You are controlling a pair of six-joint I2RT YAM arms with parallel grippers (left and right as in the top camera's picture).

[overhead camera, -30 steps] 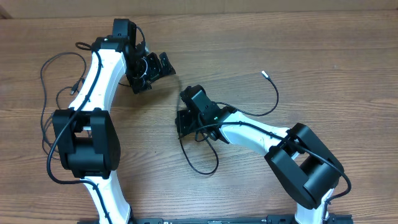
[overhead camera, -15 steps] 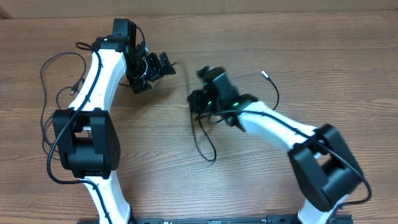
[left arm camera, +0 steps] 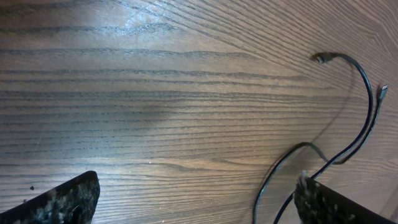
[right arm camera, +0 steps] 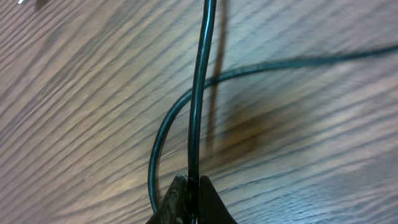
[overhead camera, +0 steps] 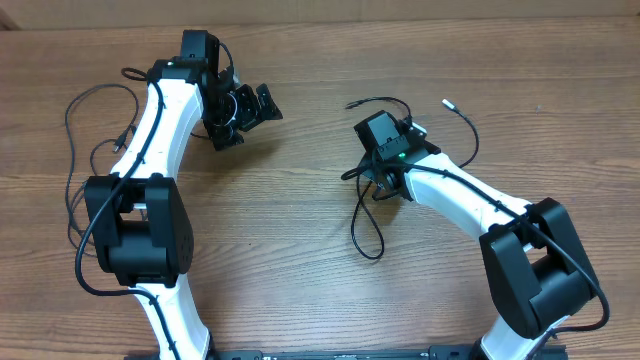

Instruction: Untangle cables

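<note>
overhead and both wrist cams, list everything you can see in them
held cable: one, black, pinched in the right gripper, loop lying on the table right of centre
loose cables: count unclear, black, far left beside the left arm
plug tip: one, silvery, upper right
table: one, brown wood grain, under everything
arms: two, white and black, left arm, right arm
left gripper: one, black, open and empty over bare wood
right gripper: one, black, shut on the held cable
</note>
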